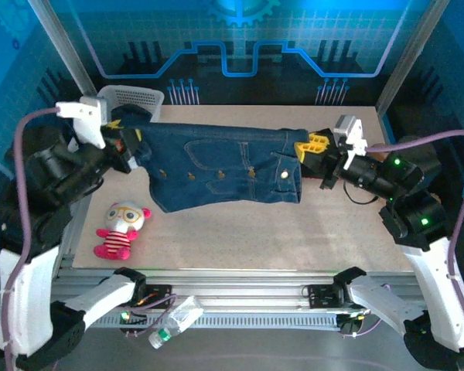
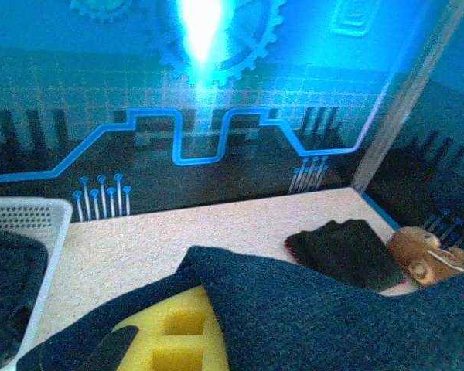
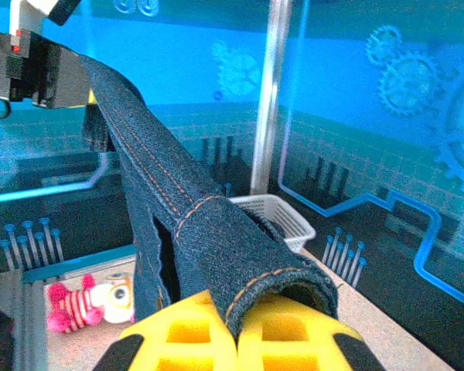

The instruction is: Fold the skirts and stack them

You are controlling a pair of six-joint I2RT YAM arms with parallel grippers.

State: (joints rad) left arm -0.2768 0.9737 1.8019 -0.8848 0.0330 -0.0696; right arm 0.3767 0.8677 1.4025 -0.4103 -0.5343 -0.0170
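A dark blue denim skirt point(image 1: 224, 166) with buttons and a pocket hangs stretched above the table between both grippers. My left gripper point(image 1: 139, 143) is shut on its left corner; in the left wrist view the denim point(image 2: 332, 317) drapes over a yellow fingertip point(image 2: 178, 332). My right gripper point(image 1: 303, 147) is shut on the right corner, and the right wrist view has the waistband point(image 3: 216, 232) pinched between the yellow pads point(image 3: 193, 336). A folded black skirt point(image 2: 344, 251) lies flat on the table at the far right. More dark cloth point(image 2: 8, 286) lies in the basket.
A white mesh basket point(image 1: 131, 99) stands at the back left corner. A pink-and-white plush toy point(image 1: 120, 229) lies on the table front left. A brown teddy bear point(image 2: 425, 255) sits beside the black skirt. A plastic bottle point(image 1: 174, 321) lies below the table's front edge.
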